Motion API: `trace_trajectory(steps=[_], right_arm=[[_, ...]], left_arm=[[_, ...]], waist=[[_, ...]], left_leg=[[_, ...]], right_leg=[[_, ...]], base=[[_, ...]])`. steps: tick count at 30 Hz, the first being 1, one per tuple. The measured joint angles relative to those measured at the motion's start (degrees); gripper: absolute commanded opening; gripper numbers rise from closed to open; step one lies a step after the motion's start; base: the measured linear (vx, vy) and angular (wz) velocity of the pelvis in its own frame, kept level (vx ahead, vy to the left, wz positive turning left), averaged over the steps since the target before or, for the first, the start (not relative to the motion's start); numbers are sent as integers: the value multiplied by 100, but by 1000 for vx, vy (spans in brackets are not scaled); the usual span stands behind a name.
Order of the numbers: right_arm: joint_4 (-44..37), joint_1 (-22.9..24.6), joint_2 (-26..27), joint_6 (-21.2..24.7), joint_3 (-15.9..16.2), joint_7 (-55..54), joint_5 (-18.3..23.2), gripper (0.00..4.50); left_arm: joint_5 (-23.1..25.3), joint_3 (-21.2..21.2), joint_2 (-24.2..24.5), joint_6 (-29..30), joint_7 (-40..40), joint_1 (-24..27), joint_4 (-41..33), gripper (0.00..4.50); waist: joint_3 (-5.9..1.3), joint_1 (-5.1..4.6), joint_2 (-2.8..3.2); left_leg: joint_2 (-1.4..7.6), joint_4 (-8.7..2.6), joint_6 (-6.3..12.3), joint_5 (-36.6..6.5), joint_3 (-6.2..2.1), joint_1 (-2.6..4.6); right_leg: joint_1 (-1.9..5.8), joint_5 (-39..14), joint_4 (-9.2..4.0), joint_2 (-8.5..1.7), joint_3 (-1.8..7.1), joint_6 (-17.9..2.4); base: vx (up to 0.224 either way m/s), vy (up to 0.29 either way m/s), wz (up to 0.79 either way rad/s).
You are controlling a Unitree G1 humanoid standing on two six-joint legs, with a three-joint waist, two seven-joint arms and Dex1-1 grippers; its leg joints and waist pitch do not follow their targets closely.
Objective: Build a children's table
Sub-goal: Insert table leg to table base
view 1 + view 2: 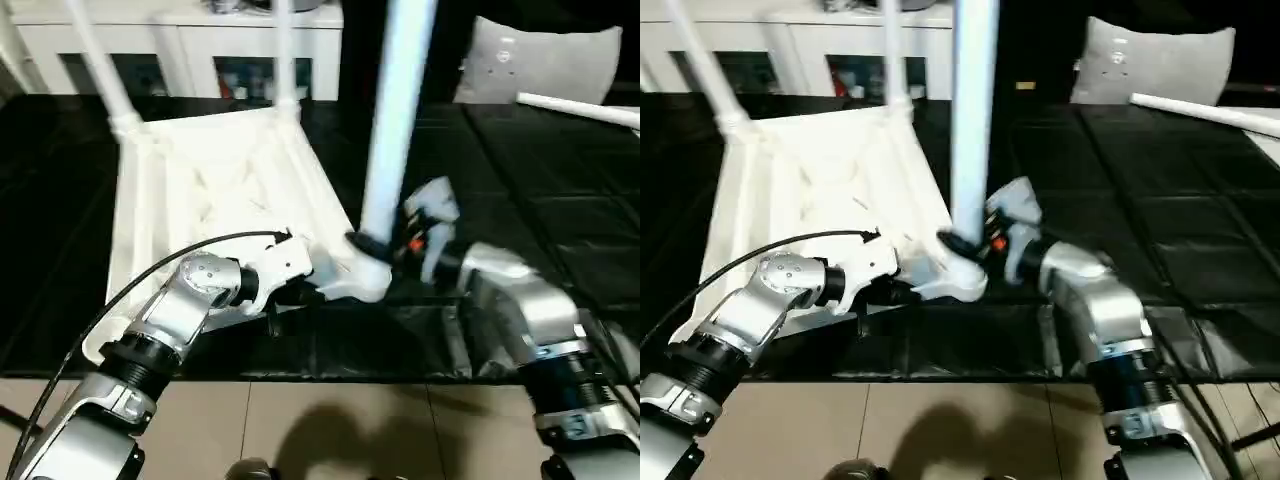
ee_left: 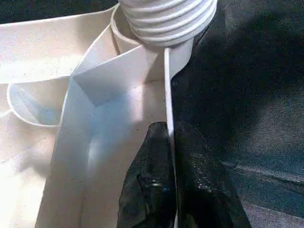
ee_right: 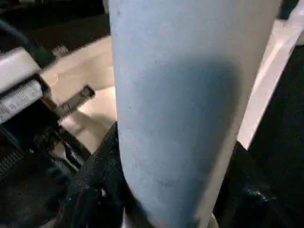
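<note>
The children's table lies upside down on the black surface, its white ribbed underside (image 1: pixel 200 190) facing up. Two white legs (image 1: pixel 100 60) (image 1: pixel 285 50) stand in the far corners. A third leg (image 1: pixel 395 120) stands upright in the near right corner socket (image 1: pixel 360 280), and my right gripper (image 1: pixel 385 248) is shut around its base; black fingers (image 3: pixel 90 190) flank the tube. My left gripper (image 2: pixel 168 130) is shut on the thin rim of the tabletop just beside that socket, where the leg's threaded end (image 2: pixel 166 19) shows. A fourth leg (image 1: pixel 580 108) lies at the back right.
The black-covered work surface (image 1: pixel 520 200) reaches right and back, and its front edge runs just below my forearms, with tan floor (image 1: pixel 330 430) beyond. A white shelf unit (image 1: pixel 180 45) stands behind the table and a grey cushion (image 1: pixel 545 60) rests at the back right.
</note>
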Motion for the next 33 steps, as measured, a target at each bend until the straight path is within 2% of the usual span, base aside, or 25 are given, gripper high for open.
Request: trace_trajectory(steps=[8, 15, 21, 27, 30, 33], right_arm=[[218, -4, 46, -174, -59, -95, -44, 188], [673, -46, 273, -413, -293, -117, 68, 188], [1101, -32, 459, -687, -562, -82, 270, 188], [1099, 307, 623, -775, -942, -68, 663, 188], [1101, 555, 788, -974, -1191, -59, 901, 188], [1148, 648, 852, -1135, -1248, -25, 953, 188]], left_arm=[[-7, 34, 69, -18, -65, 45, -46, 0], [-14, 35, 75, -45, -134, 52, -45, 0], [-6, 52, 6, -65, -104, 49, 72, 0], [-4, 52, -87, -81, -53, 49, 145, 0], [2, 48, -124, -95, -55, 49, 163, 0], [2, 48, -131, -97, -55, 51, 208, 0]], waist=[[-3, -18, -3], [-7, -13, 8], [-46, -10, 69], [-79, 37, 123], [-91, 79, 143], [-115, 95, 181]], left_leg=[[1, -1, -10, -5, 0, 2], [1, 0, -30, -18, -1, 3], [1, 3, -31, -18, -2, 6], [1, 7, -27, -22, -4, 5], [1, 7, -27, -23, -6, 8], [1, 7, -26, -24, -6, 7]], right_leg=[[1, -3, 2, 1, 0, 5], [2, 3, 2, 1, -1, -5], [14, 4, 2, 1, -1, -6], [16, 2, -1, 0, -4, -4], [16, 1, -2, 0, -5, -1], [16, 0, -3, 1, -5, -1]], base=[[0, 0, 0], [0, 0, 0], [0, 0, 0], [0, 0, 0], [0, 0, 0], [0, 0, 0]])
